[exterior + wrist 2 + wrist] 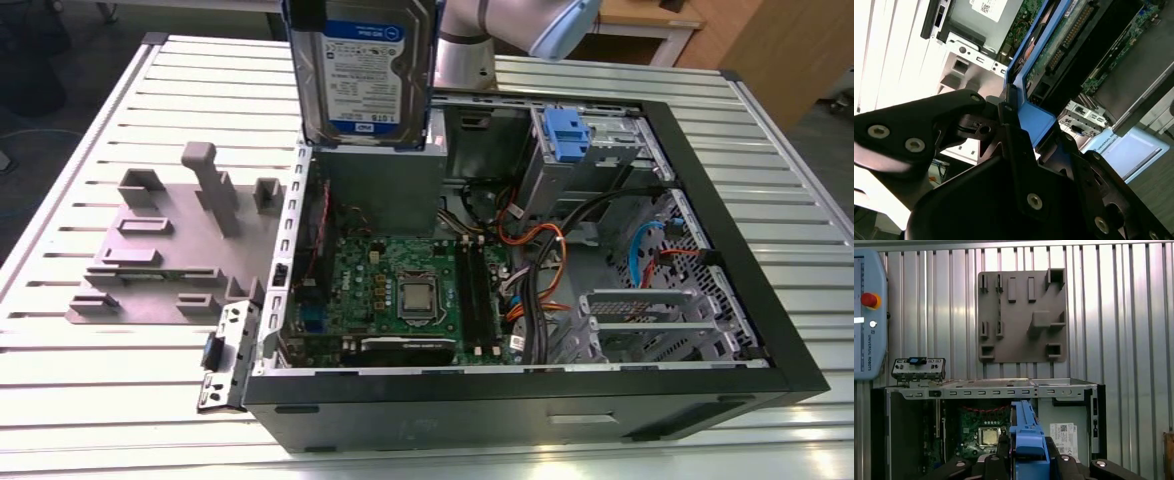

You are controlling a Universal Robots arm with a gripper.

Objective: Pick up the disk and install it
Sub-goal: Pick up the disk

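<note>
Grip is firm: the end effector [1027,452] is clamped on the blue carrier rail of the disk [363,70], jaws closed against either side of the rail in both wrist views. In the exterior view the disk hangs upright, label toward the camera, at 12 o'clock above the open computer case [534,415] and well above the motherboard [400,290]. At 9 o'clock of the case a grey fixture plate [160,260] lies on the slatted counter [107,400], just beside the case's wall.

Tool [1023,119] clamping disk [1043,123], computer case [962,49] beyond
</note>
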